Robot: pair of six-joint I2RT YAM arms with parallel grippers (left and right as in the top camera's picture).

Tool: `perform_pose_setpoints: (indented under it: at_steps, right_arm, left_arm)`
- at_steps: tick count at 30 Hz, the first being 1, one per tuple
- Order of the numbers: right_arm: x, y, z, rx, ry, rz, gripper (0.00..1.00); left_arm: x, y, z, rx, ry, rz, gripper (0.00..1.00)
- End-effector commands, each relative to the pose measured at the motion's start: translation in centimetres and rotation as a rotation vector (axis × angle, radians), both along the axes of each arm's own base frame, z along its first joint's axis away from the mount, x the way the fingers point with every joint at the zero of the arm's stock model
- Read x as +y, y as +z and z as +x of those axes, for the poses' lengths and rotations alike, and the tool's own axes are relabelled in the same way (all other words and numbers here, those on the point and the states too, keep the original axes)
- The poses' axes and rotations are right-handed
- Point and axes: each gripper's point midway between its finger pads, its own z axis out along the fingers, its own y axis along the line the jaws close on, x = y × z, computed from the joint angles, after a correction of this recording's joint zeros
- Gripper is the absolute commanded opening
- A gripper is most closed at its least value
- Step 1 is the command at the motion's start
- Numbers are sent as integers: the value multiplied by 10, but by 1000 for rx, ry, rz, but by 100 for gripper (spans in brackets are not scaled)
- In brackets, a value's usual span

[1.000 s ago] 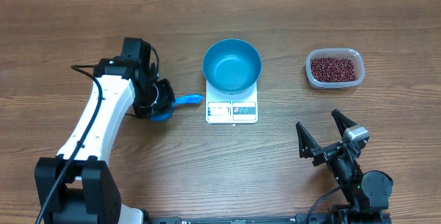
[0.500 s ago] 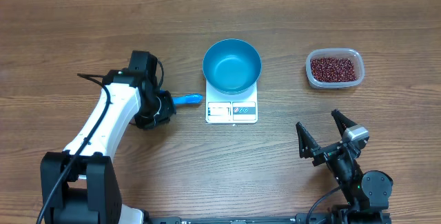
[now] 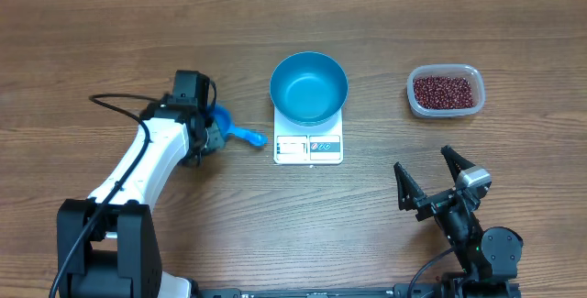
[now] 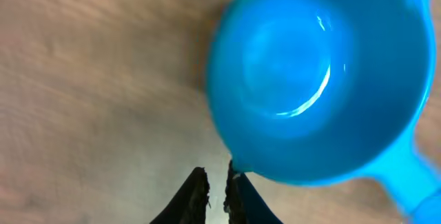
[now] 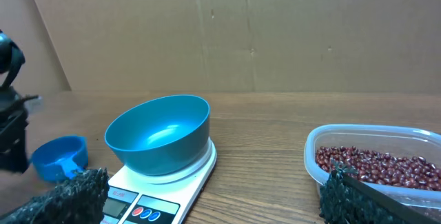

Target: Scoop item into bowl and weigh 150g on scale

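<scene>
Left gripper, nearly pressed together, noses against the glossy round blue plastic scoop on the wood-grain tabletop; right gripper splayed wide by the front edge.

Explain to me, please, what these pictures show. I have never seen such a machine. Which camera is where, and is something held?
This is a robot with two arms at a wooden table. Each arm ends in a two-finger gripper. One picture looks down from above. The other two come from small cameras on the wrists. On the table are a blue bowl standing on a white scale, a clear tub of red-brown beans, and a small blue scoop. The left gripper is almost shut beside the scoop's rim, with nothing visible between its fingers. The right gripper is wide open and empty.
</scene>
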Motion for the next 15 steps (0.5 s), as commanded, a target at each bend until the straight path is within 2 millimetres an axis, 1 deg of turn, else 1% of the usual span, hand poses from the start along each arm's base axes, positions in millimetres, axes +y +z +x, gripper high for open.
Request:
perform_pose_setpoints:
  at_steps: [1,4,8,10,11,14,15]
  right_arm:
    - [1,-3,0,1,6,6,100]
    - [1,-3,0,1,6,6,100]
    - [1,-3,0,1,6,6,100]
    - [1,-3,0,1,6,6,100]
    - [1,-3,0,2,6,6,100]
    - [1,-3,0,1,6,6,100]
    - [1,-3,0,1,6,6,100]
  left_arm:
    - [13,5,17,-80,47,82,16]
    - [16,10,29,-132,55,99,19]
    - [12,17,36,-153,43,81,23]
    - [4,32,43,-151,7,43,26]
    - [2,36,44,-152,0,34,28]
    - [-3,60,53,-160,-40,21,41]
    - [-3,67,55,-161,-52,26,42]
